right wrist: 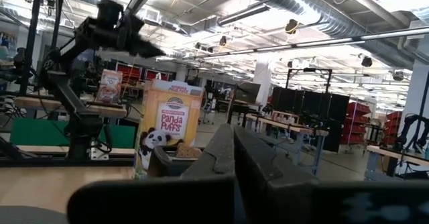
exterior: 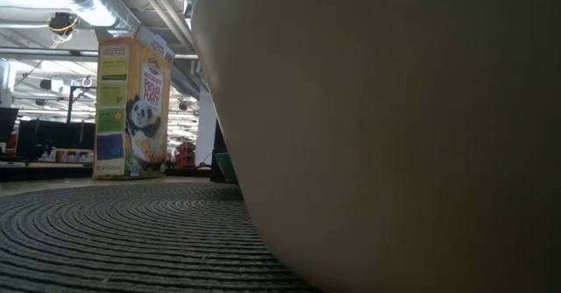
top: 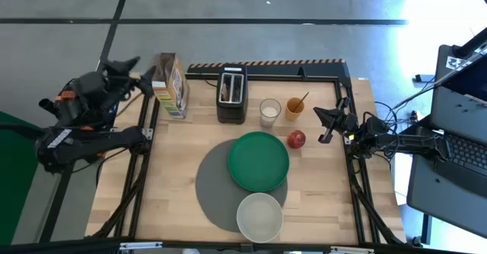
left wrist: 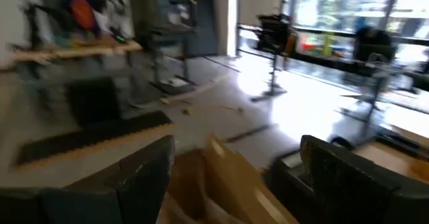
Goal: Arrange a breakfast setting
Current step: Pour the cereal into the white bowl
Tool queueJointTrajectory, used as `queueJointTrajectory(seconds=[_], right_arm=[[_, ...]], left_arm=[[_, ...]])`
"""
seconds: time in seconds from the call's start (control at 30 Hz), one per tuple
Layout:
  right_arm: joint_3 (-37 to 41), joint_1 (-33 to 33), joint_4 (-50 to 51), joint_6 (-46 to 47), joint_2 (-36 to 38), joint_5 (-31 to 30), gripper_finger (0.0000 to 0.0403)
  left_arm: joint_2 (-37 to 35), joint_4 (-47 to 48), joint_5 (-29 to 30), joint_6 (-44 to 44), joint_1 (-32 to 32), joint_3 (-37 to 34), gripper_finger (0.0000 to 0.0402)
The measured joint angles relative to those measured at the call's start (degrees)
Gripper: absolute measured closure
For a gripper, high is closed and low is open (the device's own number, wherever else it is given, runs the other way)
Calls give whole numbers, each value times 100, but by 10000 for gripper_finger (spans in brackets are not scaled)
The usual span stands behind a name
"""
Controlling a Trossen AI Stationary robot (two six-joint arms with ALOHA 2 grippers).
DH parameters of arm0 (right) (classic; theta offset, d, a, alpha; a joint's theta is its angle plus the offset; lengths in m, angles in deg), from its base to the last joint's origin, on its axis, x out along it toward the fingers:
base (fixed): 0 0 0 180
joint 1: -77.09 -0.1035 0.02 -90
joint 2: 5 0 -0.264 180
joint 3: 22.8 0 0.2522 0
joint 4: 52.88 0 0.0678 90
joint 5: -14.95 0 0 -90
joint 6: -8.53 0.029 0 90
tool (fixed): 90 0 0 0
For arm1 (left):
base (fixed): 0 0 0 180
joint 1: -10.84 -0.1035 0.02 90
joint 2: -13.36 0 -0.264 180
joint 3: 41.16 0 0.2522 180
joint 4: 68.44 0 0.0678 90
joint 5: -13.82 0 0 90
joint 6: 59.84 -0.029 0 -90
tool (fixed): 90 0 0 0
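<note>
A round grey mat lies at the table's middle near side. A green plate rests on it, and a pale bowl stands at the mat's near edge. The bowl fills the low view. A red apple lies to the right of the plate. The yellow cereal box stands at the far left, its top open. A brown toast slice sticks out of the toaster. A thin spoon stands in the orange cup. My left gripper is open, above and to the left of the box's top flaps, not touching them. My right gripper is shut and empty, to the right of the apple.
A black toaster stands at the far middle. To its right are a glass of milk and an orange cup. A black frame rail runs along the far edge. A laptop sits beyond the right edge.
</note>
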Motion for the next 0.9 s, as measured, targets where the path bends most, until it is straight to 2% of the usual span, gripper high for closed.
queueJointTrajectory(seconds=[0.2, 0.43, 0.67, 0.9], right_arm=[[0, 1, 46, 7, 0, 1, 403], [0, 0, 225, 9, 0, 2, 403], [0, 2, 225, 9, 0, 2, 403], [0, 0, 224, 9, 0, 3, 403]], left_arm=[[-1164, 562, -335, 1001, 0, -728, 84], [-2111, 1499, -799, 1758, 0, -993, 84], [-2293, 2008, -1610, 2458, 2, -1643, 84], [-2293, 1963, -1401, 3274, 0, -2118, 84]])
